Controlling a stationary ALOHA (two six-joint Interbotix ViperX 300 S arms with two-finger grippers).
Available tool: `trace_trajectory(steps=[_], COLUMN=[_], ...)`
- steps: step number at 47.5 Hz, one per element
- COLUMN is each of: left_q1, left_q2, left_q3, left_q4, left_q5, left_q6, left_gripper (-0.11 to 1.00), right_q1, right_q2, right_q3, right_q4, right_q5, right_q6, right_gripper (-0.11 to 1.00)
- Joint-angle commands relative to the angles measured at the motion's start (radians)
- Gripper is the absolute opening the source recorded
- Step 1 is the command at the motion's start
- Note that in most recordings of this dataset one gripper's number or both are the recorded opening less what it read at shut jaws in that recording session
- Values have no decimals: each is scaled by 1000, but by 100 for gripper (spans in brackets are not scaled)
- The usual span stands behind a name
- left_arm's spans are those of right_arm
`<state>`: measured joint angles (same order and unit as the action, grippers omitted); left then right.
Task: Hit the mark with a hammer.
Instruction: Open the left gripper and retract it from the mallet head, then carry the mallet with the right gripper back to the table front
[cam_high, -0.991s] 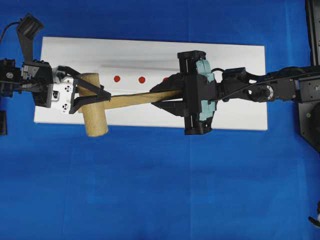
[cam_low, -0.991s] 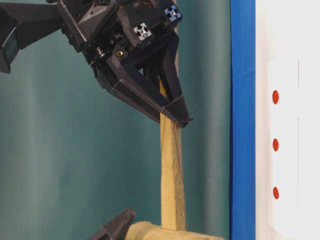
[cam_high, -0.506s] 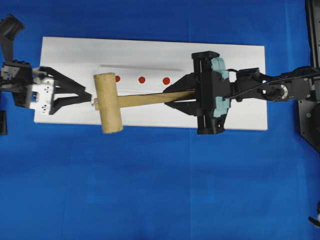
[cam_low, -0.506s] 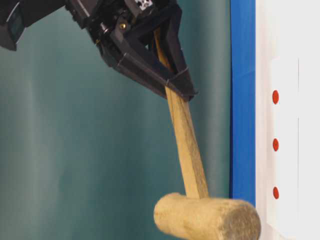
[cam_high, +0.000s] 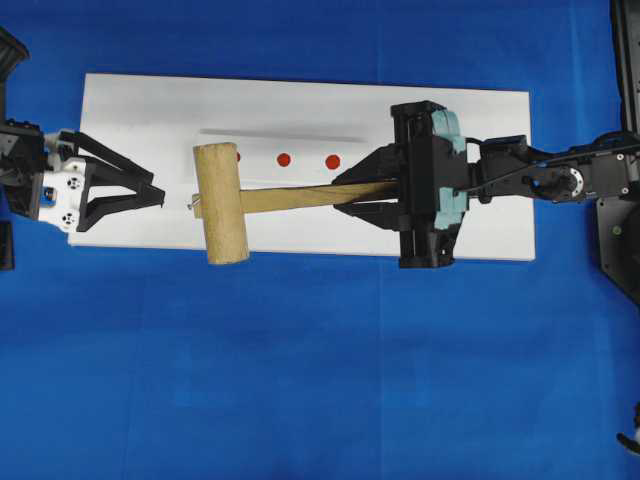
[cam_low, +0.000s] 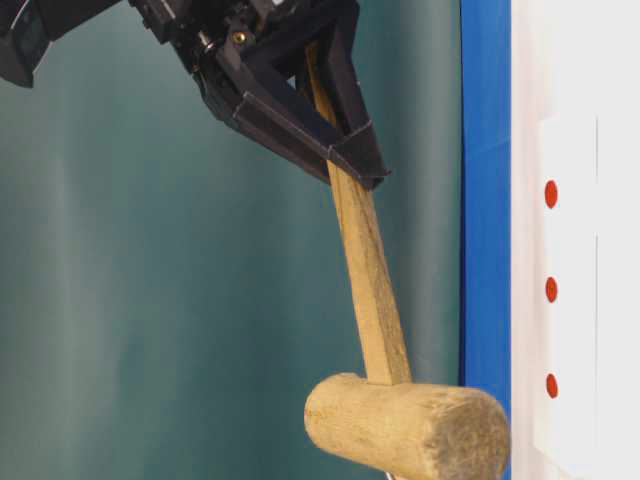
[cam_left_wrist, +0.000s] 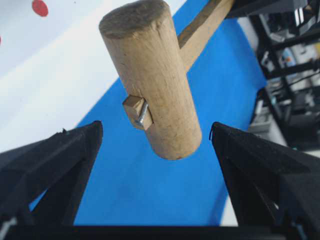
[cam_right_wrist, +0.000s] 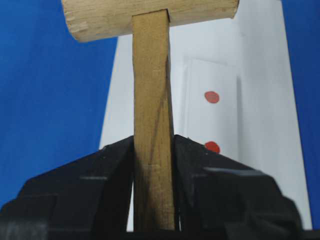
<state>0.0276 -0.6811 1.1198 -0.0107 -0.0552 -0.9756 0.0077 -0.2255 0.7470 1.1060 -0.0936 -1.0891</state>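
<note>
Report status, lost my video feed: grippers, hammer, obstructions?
Right gripper shut on hammer handle. Left gripper open, clear of hammer head. Head hangs near the leftmost red mark. Nothing in the way.

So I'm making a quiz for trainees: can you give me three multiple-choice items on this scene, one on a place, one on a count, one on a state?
1. Where is the right gripper on the hammer?
A. on the head
B. on the handle
C. nowhere on it

2. How many red dots show fully, clear of the hammer head, in the overhead view?
A. two
B. five
C. none

3. What state is the left gripper in?
A. shut on the hammer
B. shut on nothing
C. open, apart from the hammer

Answers:
1 B: the right wrist view shows the handle clamped between the fingers.
2 A: two lie on the white board; a third peeks from under the head.
3 C: its fingers stand spread, with a gap to the head.
</note>
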Motion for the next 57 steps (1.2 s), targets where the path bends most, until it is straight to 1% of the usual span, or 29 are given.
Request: trace_trajectory(steps=[1, 4, 9, 10, 11, 18, 20, 23, 27, 31, 38, 43, 46, 57], left_q1=[5, 12, 26, 29, 35, 57, 60, 66, 78, 92, 101, 101, 101, 101], left_q2=[0, 0, 2, 3, 3, 11, 9, 9, 8, 5, 0, -2, -2, -5], left_q3=[-15, -15, -15, -17, -15, -12, -11, -11, -9, -6, -5, -3, -2, 0], left_q4=[8, 8, 8, 8, 6, 6, 6, 6, 6, 6, 6, 6, 6, 6], left_q5=[-12, -11, -14, -15, -20, -44, -49, -54, -55, -55, -55, -55, -57, -55], left_q6=[48, 107, 244, 273, 318, 495, 531, 566, 601, 627, 632, 632, 632, 634], left_gripper=[88, 88, 87, 86, 86, 82, 81, 81, 81, 81, 81, 81, 81, 81], right_q1=[11, 25, 69, 80, 91, 190, 219, 261, 314, 356, 414, 436, 440, 442], right_q2=[-18, -14, 2, 5, 9, 51, 63, 83, 115, 146, 204, 230, 241, 267], right_q3=[-20, -25, -35, -38, -41, -63, -69, -78, -95, -112, -152, -172, -181, -183], right_q4=[37, 60, 106, 118, 130, 215, 238, 272, 322, 359, 411, 425, 425, 430], right_q5=[-9, -11, -31, -40, -49, -155, -186, -229, -284, -321, -354, -362, -362, -356], right_q6=[2, 2, 2, 2, 2, 2, 2, 2, 2, 2, 2, 2, 2, 2], right_gripper=[9, 9, 9, 9, 9, 9, 9, 9, 9, 9, 9, 9, 9, 9])
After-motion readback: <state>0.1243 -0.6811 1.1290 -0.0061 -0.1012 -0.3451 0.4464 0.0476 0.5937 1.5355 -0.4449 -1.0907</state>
